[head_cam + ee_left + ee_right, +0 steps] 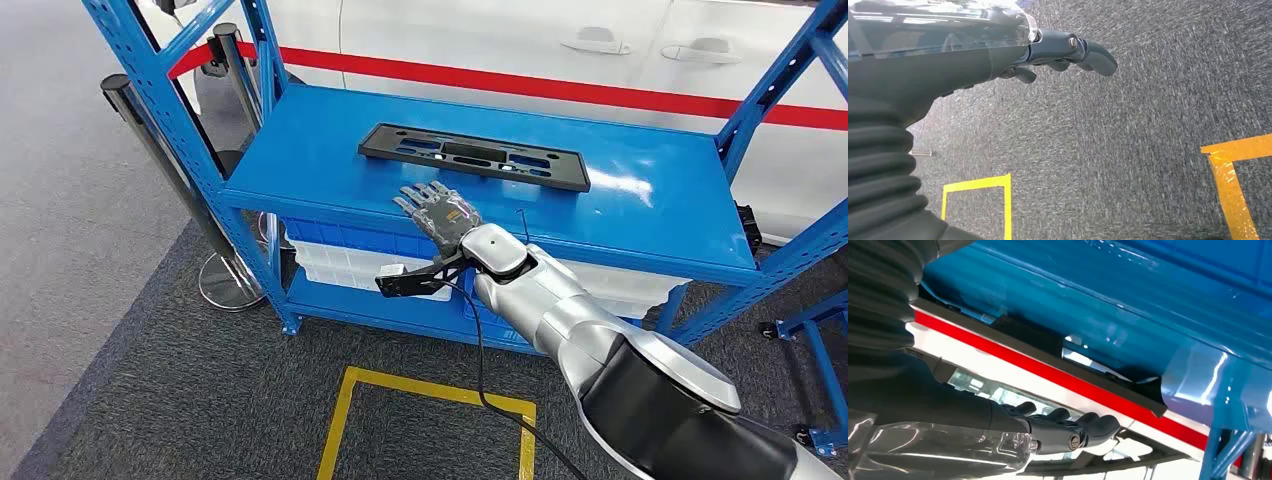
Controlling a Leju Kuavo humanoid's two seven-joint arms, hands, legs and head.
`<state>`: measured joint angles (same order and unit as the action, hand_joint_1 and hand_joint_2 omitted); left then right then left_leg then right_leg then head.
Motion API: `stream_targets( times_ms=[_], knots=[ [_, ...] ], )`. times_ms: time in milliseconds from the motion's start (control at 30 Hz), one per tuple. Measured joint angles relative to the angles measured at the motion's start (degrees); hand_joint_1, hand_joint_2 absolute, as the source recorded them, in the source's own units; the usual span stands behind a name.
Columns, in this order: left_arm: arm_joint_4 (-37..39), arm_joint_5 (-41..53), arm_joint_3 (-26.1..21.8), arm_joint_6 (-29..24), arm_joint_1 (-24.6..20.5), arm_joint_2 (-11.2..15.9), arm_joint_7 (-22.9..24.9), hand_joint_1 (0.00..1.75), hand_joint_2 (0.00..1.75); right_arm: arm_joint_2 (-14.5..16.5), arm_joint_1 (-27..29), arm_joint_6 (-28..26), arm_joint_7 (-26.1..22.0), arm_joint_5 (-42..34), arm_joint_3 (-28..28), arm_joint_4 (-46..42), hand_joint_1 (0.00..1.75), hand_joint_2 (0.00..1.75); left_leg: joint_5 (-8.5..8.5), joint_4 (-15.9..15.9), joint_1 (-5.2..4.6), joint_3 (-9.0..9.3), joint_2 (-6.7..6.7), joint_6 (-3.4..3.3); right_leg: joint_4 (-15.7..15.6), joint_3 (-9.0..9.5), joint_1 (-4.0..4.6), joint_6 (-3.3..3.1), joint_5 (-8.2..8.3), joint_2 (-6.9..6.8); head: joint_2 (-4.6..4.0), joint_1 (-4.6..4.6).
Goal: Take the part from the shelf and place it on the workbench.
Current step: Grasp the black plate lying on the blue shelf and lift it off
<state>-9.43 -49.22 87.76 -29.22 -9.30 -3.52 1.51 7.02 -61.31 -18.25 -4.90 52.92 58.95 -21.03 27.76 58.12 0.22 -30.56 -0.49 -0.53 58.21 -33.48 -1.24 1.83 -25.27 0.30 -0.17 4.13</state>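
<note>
From the head view, the black part (474, 156) lies flat on the top board of the blue shelf (300, 150), lengthwise and toward the back edge, roughly midway between the side posts. It sits well inside the board, so it has to be reached for across the front edge. The right hand (437, 211) is stretched out over that front edge, fingers extended and apart, holding nothing. It is near the part but not touching it, which reads as the reach that comes ahead of a grasp. A lower shelf board carries a pale bin (330, 262), half hidden by the arm. Behind the shelf stands a white car (480, 40) behind a red barrier belt.

In the left wrist view, the left hand (1068, 52) hangs over grey carpet (1128, 140) marked with yellow tape (979, 184). Its fingers look loosely curled with nothing in them, though the angle is poor and I would not press that; the arm seems simply parked out of the way.

In the right wrist view, the right hand's fingers (1088, 426) lie straight and side by side, empty, level with the shelf board. The part's dark edge (1048, 342) shows beyond them against the blue surface, a gap between the two. The flat, open pose suits sliding over a thin, low plate before closing on its rim.
</note>
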Motion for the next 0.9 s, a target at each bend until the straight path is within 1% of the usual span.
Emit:
stream_targets(
  times_ms=[200, 333, 467, 600, 733, 833, 900],
  knots=[
    [0.01, -0.34, -0.02, -0.05, 0.02, 0.01, -0.1, 0.0, 0.0, 0.26, 0.09, 1.05, -0.31, -0.11, -0.46, 0.79, 0.0, 1.75, 0.0, 0.0, 0.0, 0.0, 0.0, 0.0, 0.0, 0.0, 0.0, 0.0, 0.0, 0.0, 0.0, 0.0],
    [0.01, -0.99, -0.15, -0.16, 0.41, 0.12, -0.42, 0.0, 0.0, 0.75, 2.21, 2.39, -0.02, -0.38, -0.78, 1.6, 0.0, 1.75, 0.0, -0.01, 0.0, 0.01, 0.0, 0.0, 0.0, 0.0, 0.01, 0.0, -0.01, 0.0, 0.0, 0.0],
    [0.02, -0.79, -0.15, 0.16, 1.11, 0.2, -0.01, 0.0, 0.0, 0.87, 5.77, 0.56, 1.76, -0.58, -1.24, 2.26, 0.0, 1.75, 0.0, -0.01, 0.0, 0.0, 0.0, 0.0, -0.01, -0.02, 0.01, 0.0, -0.01, 0.0, 0.0, 0.0],
    [0.03, 0.22, -0.04, 0.67, 1.26, 0.22, 0.83, 0.0, 0.0, 0.43, 7.2, -2.17, 4.09, 1.45, -1.42, 2.7, 0.0, 1.75, 0.0, 0.0, 0.0, -0.01, 0.01, 0.0, -0.01, -0.03, 0.0, 0.0, 0.0, 0.01, 0.0, 0.0],
    [0.03, 0.99, 0.17, 1.09, 1.1, 0.22, 1.4, 0.0, 0.0, -0.35, 5.8, -4.33, 7.85, 3.7, -1.59, 2.74, 0.0, 1.75, 0.0, 0.02, -0.01, 0.01, 0.01, 0.0, -0.01, -0.02, -0.01, 0.02, 0.02, 0.02, 0.0, 0.0],
    [0.03, 1.06, 0.2, 1.05, 0.99, 0.22, 1.5, 0.0, 0.0, -1.21, 3.85, -3.36, 9.84, 4.8, -2.14, 2.76, 0.0, 1.75, -0.01, 0.03, -0.01, 0.02, 0.02, 0.0, -0.01, -0.02, 0.0, 0.03, 0.04, 0.02, 0.0, 0.0],
    [0.03, 0.66, 0.2, 0.82, 0.98, 0.22, 1.3, 0.0, 0.0, -2.21, 2.09, -1.61, 11.13, 5.35, -2.71, 2.86, 0.0, 1.75, -0.01, 0.05, -0.01, 0.01, 0.01, 0.0, -0.01, -0.02, -0.01, 0.04, 0.04, 0.01, 0.0, 0.0]
  ],
)
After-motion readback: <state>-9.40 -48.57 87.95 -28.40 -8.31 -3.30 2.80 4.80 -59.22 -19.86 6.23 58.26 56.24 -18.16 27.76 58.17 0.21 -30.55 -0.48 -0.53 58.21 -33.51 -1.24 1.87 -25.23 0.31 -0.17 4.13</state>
